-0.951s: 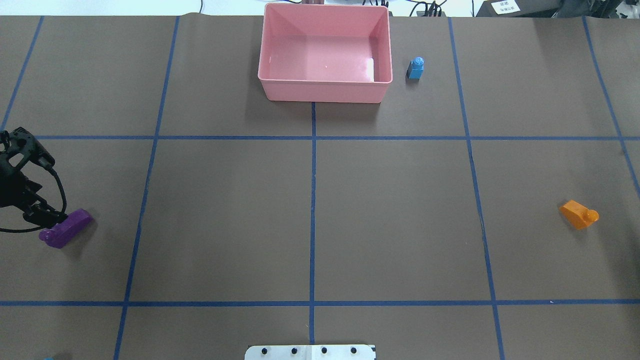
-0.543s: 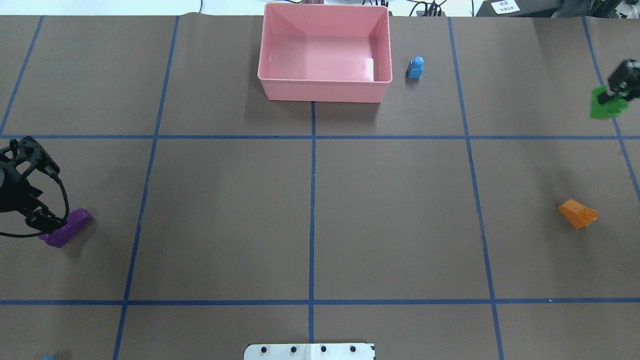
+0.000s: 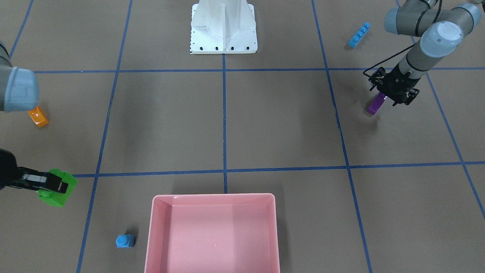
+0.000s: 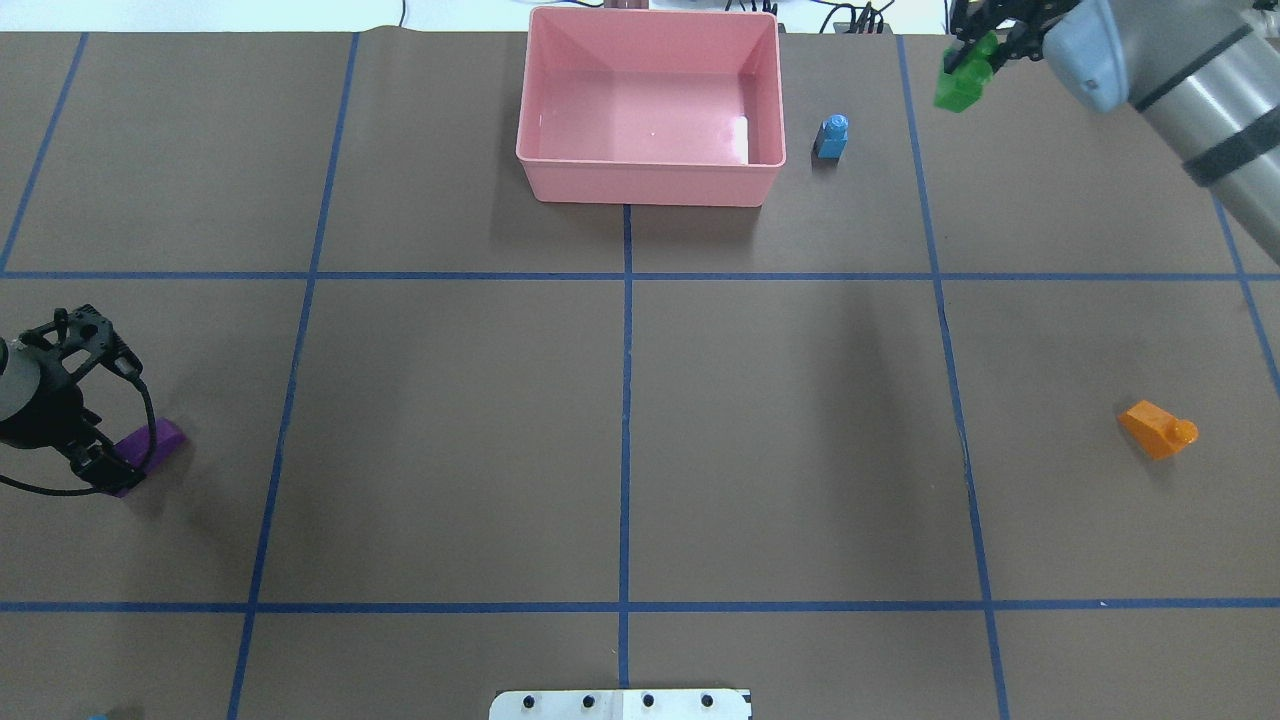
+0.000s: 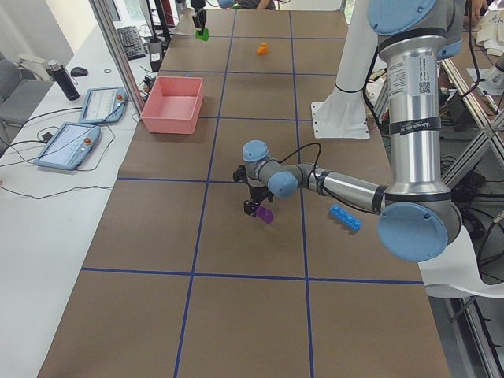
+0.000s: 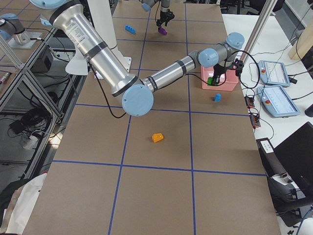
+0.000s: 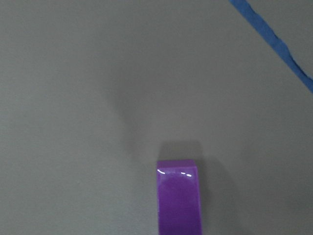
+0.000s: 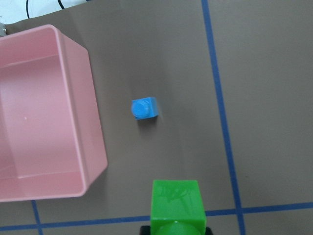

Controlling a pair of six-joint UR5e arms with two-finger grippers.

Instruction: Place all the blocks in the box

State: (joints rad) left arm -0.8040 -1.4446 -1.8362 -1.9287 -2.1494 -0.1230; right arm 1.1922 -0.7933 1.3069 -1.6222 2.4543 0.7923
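Observation:
The pink box (image 4: 650,185) stands at the table's far middle and holds no blocks. My right gripper (image 4: 965,72) is shut on the green block (image 4: 958,90), held in the air right of the box; it also shows in the front view (image 3: 57,187). The small light-blue block (image 4: 830,135) stands just right of the box. My left gripper (image 4: 100,466) is open above the stud end of the purple block (image 4: 150,443), low at the table's left edge. The orange block (image 4: 1157,428) lies at the right. The long light-blue block (image 3: 359,35) lies near the robot's left.
The white robot base (image 3: 223,28) sits at the near middle. Blue tape lines divide the brown table cover (image 4: 620,430). In the exterior left view, tablets (image 5: 71,146) and cables lie on a side table beyond the box.
My right arm has swung in from the right edge, carrying the green block far and left, toward the box. My left gripper has shifted slightly right, over the purple block's stud end.

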